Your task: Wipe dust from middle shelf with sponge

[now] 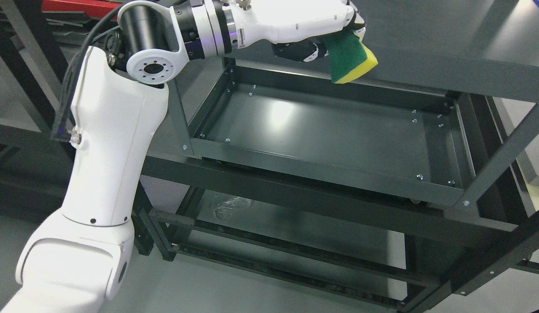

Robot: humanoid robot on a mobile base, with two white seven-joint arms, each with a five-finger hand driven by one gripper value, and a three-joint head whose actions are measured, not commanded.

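Note:
My left arm rises from the lower left and bends across the top of the head view. Its hand (pixel 338 32) is shut on a green and yellow sponge (pixel 352 58), which hangs tilted with its green face toward me. The sponge is held in the air, above the far rim of the dark grey middle shelf (pixel 321 130), and does not touch it. The shelf tray is bare metal with a bright glare patch near its far left. The right arm does not show.
The rack's top shelf (pixel 447 39) juts out at the upper right, just behind the sponge. A slanted upright (pixel 504 156) stands at the right. The bottom shelf (pixel 295 234) lies below, with a crumpled clear plastic piece (pixel 230 204) on it.

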